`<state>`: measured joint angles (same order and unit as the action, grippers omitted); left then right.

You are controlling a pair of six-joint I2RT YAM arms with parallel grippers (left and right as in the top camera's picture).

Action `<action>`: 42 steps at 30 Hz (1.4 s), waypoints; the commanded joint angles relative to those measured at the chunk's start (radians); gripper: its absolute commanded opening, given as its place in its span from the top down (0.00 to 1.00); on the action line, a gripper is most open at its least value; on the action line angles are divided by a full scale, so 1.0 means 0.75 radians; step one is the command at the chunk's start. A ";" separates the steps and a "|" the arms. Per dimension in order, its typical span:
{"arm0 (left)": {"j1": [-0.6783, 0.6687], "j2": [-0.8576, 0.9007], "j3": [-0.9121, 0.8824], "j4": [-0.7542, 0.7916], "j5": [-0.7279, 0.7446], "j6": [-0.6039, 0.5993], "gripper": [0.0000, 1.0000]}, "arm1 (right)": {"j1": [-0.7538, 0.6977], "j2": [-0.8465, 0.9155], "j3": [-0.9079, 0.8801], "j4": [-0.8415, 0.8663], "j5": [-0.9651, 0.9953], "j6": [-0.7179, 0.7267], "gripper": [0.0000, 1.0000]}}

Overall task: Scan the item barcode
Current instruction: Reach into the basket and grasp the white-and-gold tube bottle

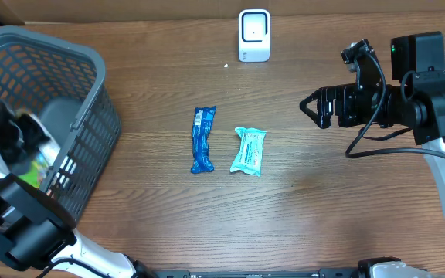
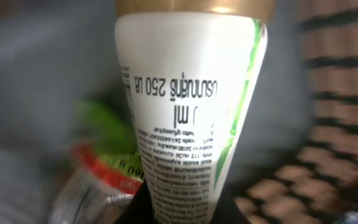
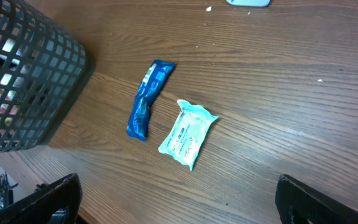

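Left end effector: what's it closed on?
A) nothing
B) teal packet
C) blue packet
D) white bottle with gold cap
D. The left wrist view shows the white bottle, gold cap on, fills the frame at the left end effector down in the basket, while the blue packet and teal packet lie untouched on the table.

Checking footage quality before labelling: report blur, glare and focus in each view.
Overhead: blue packet and pale green packet sharp, evenly lit; motion smear inside the basket. Left wrist: white tube fills the frame, print roughly readable, glare on its gold cap, background out of focus. Right wrist: both packets crisp, no glare.
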<state>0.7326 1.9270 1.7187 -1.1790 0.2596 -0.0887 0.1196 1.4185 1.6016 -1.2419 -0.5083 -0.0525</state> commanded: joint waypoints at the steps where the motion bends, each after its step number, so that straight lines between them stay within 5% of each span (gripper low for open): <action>1: -0.013 -0.034 0.306 -0.101 0.341 0.051 0.90 | 0.006 -0.003 0.037 0.008 0.004 0.002 0.00; 8: -0.032 -0.034 0.748 -0.407 0.584 0.121 0.95 | 0.006 -0.003 0.037 0.008 0.004 0.002 0.00; 16: -0.050 -0.036 1.042 -0.592 0.611 0.229 0.91 | 0.006 -0.003 0.037 0.008 0.004 0.002 0.00; 34: -0.050 -0.036 1.052 -0.658 0.477 0.228 0.87 | 0.006 -0.003 0.037 0.001 0.003 0.002 0.00; 37: -0.050 -0.036 1.052 -0.658 0.477 0.228 0.96 | 0.006 -0.003 0.037 -0.003 0.004 0.002 0.00; 42: -0.050 -0.036 1.052 -0.658 0.477 0.228 0.96 | 0.006 -0.003 0.037 -0.003 0.003 0.002 0.00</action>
<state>0.6987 1.9266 2.4771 -1.6802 0.5861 0.0628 0.1196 1.4185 1.6016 -1.2476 -0.5083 -0.0521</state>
